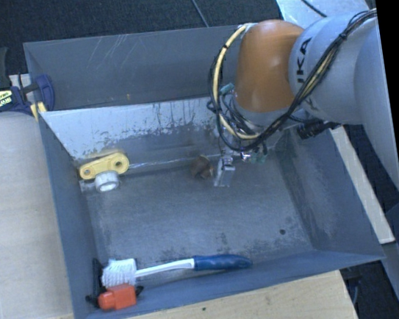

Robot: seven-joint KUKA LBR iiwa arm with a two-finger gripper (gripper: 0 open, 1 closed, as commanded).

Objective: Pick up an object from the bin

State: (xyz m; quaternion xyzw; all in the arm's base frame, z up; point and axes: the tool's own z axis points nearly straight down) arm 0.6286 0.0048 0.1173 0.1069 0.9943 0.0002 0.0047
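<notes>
Hand (223, 168) sits low in upper middle of frame, near back wall of bin (193, 219), under orange wrist cover (267, 63). Cannot tell if hand is open wide or clenched. Small brown thing (201, 166) lies just left of hand on bin floor; nearest thing to it. Yellow piece (102, 165) with white cap well apart, upper left. Blue-handled brush (186, 267) and orange block (117, 299) along lower edge. Good way, I think: move hand left over brown thing, go straight down, squeeze gently, lift without bumping wall.
</notes>
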